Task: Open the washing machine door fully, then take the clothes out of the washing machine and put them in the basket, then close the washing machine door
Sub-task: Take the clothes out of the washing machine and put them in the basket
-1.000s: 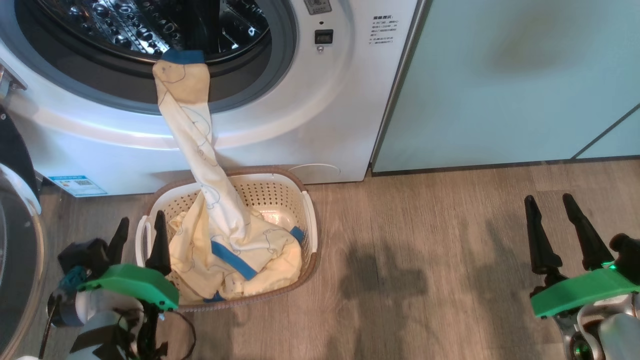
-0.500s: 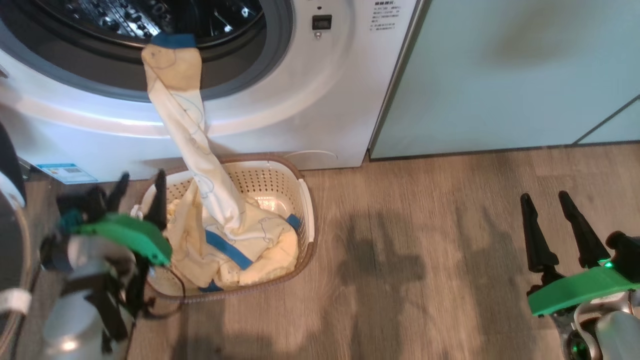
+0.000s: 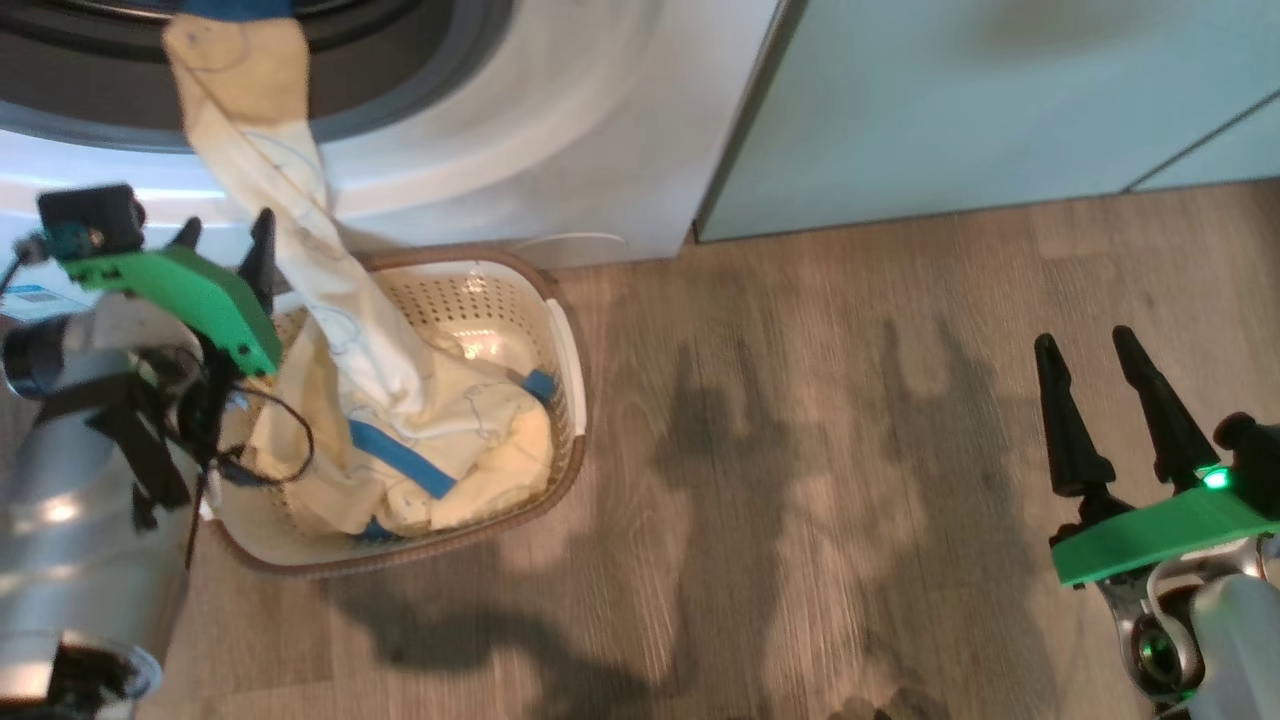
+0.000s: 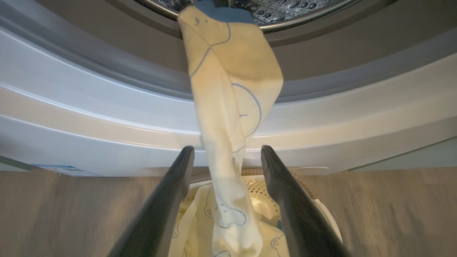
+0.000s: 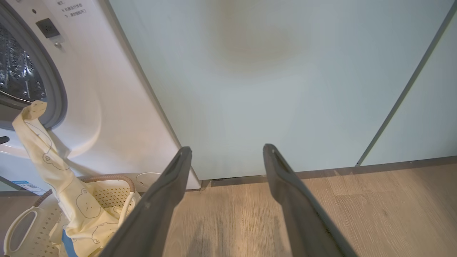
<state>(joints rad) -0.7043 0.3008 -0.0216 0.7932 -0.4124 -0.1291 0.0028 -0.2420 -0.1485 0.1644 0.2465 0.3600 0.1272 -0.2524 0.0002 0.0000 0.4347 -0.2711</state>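
The clothes (image 3: 330, 320) are pale cream-yellow with thin blue bear outlines and solid bright blue bands. The washing machine (image 3: 560, 150) is glossy white, its mouth ringed in grey, and the drum (image 4: 285, 7) is dimpled silver. The basket (image 3: 470, 295) is cream with rows of small holes, a brown rim and white handles. The floor (image 3: 800, 400) is grey-brown wood grain; the cabinets (image 3: 950, 100) are pale green. The left gripper (image 3: 227, 222) and the right gripper (image 3: 1083, 340) match: black fingers, bright green plates.

Drum mouth (image 3: 450, 55) of washing machine (image 3: 560, 120) ran off top edge; so did upper end of clothes (image 3: 300, 280). Left forearm (image 3: 80, 520) hid left wall of basket (image 3: 565, 350). Printed text (image 5: 68, 8) was illegible.
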